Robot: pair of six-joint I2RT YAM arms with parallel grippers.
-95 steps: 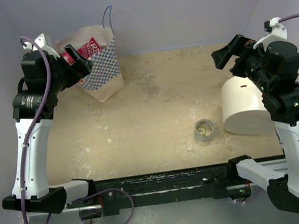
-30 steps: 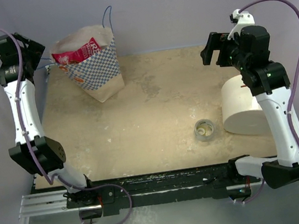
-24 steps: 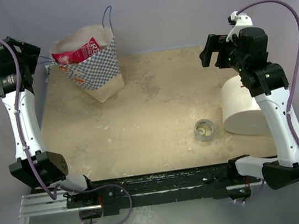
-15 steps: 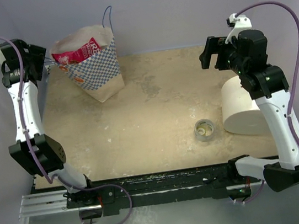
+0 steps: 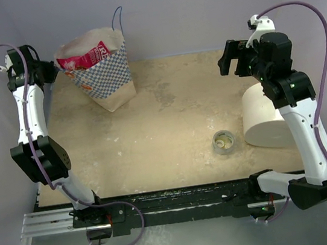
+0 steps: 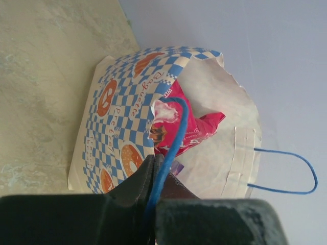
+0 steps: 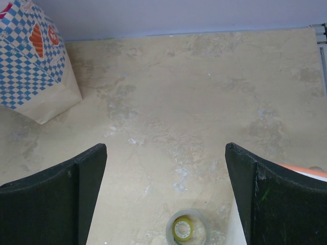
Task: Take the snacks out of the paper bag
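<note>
Surface (image 5: 176, 127): a beige, worn top that carries everything. No snack lies on it yet, so I judge the task is at its beginning.
White roll (image 5: 267, 120): a big cylinder lying on its side at the right, close to the right arm. It is not part of the task. The right wrist view cuts off most of it.
Paper bag (image 5: 111, 75): it stands at the far left corner with its mouth open upward, which leaves the snacks reachable from above. The back of it is hidden.
Red-pink chip bag (image 6: 196, 130): it is inside the paper bag, with its top sticking out above the rim. The lower part is hidden by the bag wall.
Right gripper (image 7: 164, 148): its fingers are spread wide and hold nothing. It hangs above the right side of the surface, well apart from the bag, probably waiting to pick a snack.
Left gripper (image 6: 155, 164): it is pressed together, pinching the near cord handle. I think this is to steady the bag or to keep its mouth open.
Near cord handle (image 6: 173, 127): a thin blue cord that runs between the left fingers.
Far cord handle (image 6: 301, 173): it is free and loops outward.
Tape roll (image 5: 223, 142): small and clear, lying just beside the white roll.
Other snacks: hidden deep in the bag. Only a purple bit (image 6: 177, 167) shows, and I cannot tell what it is.
</note>
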